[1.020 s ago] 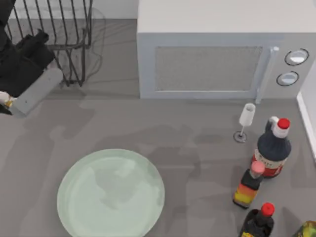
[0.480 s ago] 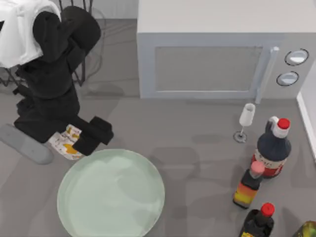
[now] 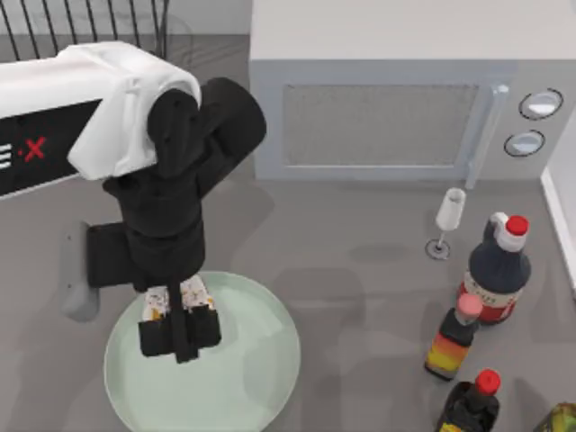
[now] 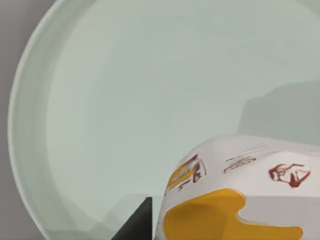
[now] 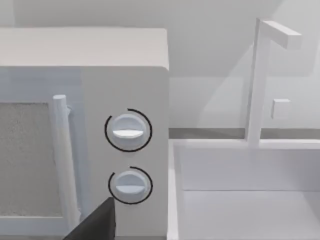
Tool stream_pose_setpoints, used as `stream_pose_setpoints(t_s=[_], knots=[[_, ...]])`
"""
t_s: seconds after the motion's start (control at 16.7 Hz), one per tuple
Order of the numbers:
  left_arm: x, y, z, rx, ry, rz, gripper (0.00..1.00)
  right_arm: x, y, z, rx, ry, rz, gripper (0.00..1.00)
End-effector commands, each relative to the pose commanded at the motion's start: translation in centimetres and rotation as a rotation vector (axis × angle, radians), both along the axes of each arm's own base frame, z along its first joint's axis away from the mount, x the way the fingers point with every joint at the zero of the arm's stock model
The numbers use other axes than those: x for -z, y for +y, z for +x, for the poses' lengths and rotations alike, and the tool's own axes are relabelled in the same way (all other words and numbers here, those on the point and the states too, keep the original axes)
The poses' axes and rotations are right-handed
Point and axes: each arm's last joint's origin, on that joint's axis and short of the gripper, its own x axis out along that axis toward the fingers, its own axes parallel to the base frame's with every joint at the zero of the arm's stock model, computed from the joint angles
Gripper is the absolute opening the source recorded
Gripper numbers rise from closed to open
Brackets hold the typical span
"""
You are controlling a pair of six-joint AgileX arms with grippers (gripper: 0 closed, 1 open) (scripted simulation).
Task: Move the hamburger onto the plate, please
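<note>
A: So, where is the left gripper (image 3: 179, 335) at this moment?

B: It hangs over the plate (image 3: 261, 378), above the part of the dish that is nearer to the microwave (image 3: 396, 99). The left arm reaches in from the left side of the counter (image 3: 360, 243), and its black wrist points down.

A: And the jaws, how do they stand?

B: They are closed on the hamburger (image 3: 178, 298). In the top view the whitish lump with the yellow-orange print sits between the two black fingers, just above their tips. In the left wrist view the hamburger (image 4: 240, 195) is close before the camera, with one black fingertip (image 4: 136, 225) beside it and the pale green plate (image 4: 125, 85) under it.

A: Does the hamburger touch the plate?

B: I cannot tell this. It is over the plate and inside its rim, but whether it rests on the surface is not visible.

A: What stands away from the jaws?

B: Well apart, toward the right side of the counter, there is a small wine glass (image 3: 447, 221), a dark bottle with a red cap (image 3: 498, 267), and a striped orange-yellow bottle (image 3: 453, 340) just beside it. Behind the arm, a black wire rack (image 3: 90, 22) is in the far left corner.

A: And the right arm?

B: Its wrist camera looks at the two knobs of the microwave (image 5: 125, 75), and a dark finger (image 5: 97, 222) shows at the edge. If the right jaws are wide or narrow, I cannot tell.
</note>
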Motion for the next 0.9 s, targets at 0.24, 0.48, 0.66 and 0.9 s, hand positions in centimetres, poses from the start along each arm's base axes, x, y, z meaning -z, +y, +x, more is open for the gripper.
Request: stream_pose_setpoints(t_s=[0.24,0.48,0.66,0.9], knots=[[0.3,-1.2,-0.6,0.202,-0.006,-0.007,0.0,0.0,0.0,0.0,0.0,0.0,0.0,1.0],[0.3,-1.5,-0.7,0.251,-0.01,-0.009,0.0,0.0,0.0,0.0,0.0,0.0,0.0,1.0],[0.2,-1.3,-0.7,0.247,-0.012,-0.011,0.0,0.0,0.0,0.0,0.0,0.0,0.0,1.0],[2.1,-1.5,-0.7,0.255,-0.014,-0.012,0.0,0.0,0.0,0.0,0.0,0.0,0.0,1.0]])
